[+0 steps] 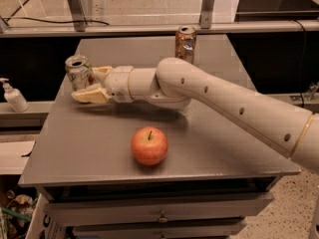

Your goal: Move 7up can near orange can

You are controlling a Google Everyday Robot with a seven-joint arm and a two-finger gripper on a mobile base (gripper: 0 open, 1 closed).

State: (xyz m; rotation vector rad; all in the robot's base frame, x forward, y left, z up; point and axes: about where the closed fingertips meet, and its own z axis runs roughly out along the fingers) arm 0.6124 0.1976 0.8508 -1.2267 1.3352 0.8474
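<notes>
The 7up can, pale with green lettering and an open silver top, stands upright near the table's left edge. My gripper is open right beside it on its right. The near finger reaches along the can's front base and the far finger sits just behind its right side. I cannot tell whether either finger touches the can. The orange can, coppery with a silver top, stands upright at the back middle of the table, well away to the right.
A red-orange apple sits at the front middle of the grey table. A white pump bottle stands on a ledge left of the table. My arm crosses the table from the right.
</notes>
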